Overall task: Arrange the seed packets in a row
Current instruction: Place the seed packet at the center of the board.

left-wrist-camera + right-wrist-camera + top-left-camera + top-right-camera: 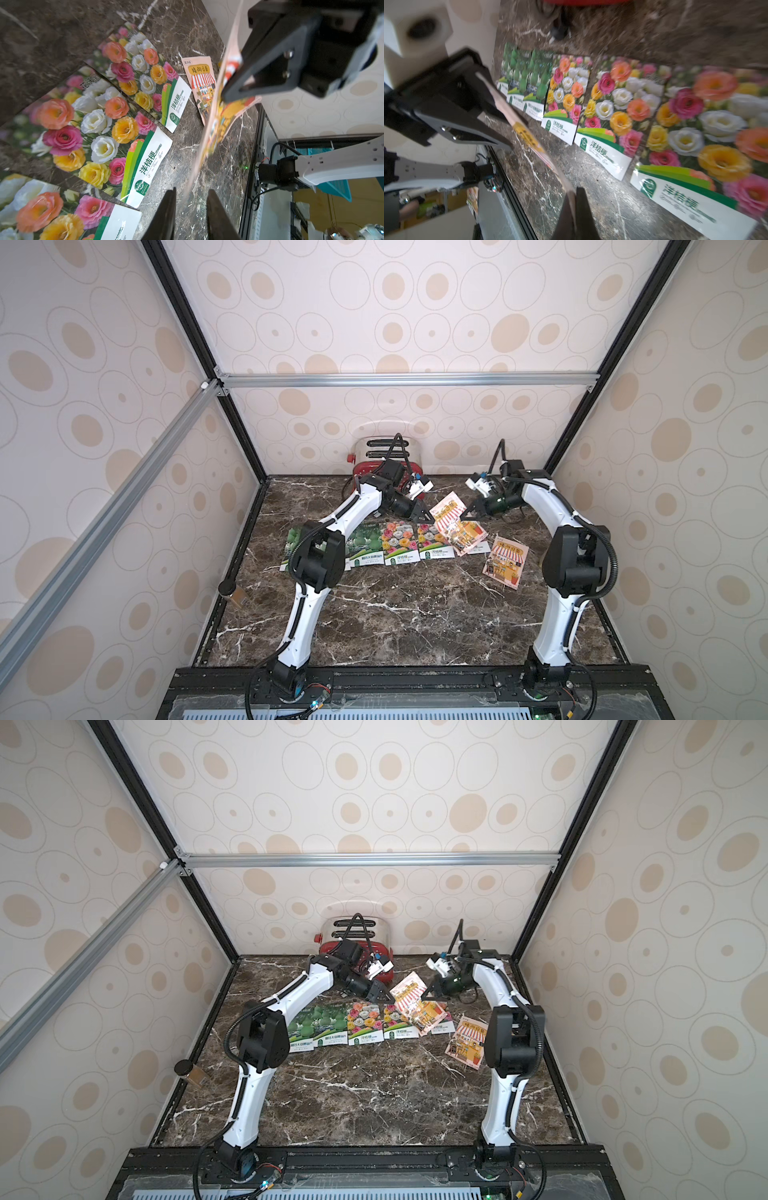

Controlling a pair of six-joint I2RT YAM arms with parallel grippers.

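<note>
Nearest me, along the bottom of the frame, runs the black mounting rail [415,684] that carries both arm bases. Beyond it the dark brown marble tabletop [395,614] stretches up to mid-frame. There the seed packets [432,545] form a line. Three green gourd-print packets [365,549] sit at the left, partly behind the left arm, then glossy multicoloured flower-print packets [399,545] lie edge to edge.

The third flower packet [477,548], right of centre, is mostly covered in both top views by an orange-pink striped-awning shop packet [453,520]. That one hangs tilted above it, between the two grippers. The right gripper [467,514] is clenched on the packet's edge, and the right wrist view shows its fingers [584,215] pinching the sheet. The left gripper [430,520] has its jaws parted. Its own wrist view shows a clear gap, with the packet's corner just off the tips, so it grasps nothing. A second shop-print packet [505,562] lies askew at the lower right, apart from the row.

I judge three risks from here. The sheet looks thin and slick and is held by one edge only, so it could slide out or swing. The left fingers are close enough to catch it if they pull away crookedly. Set straight down, it would land on the flower packet and spoil the line rather than extend it.
</note>
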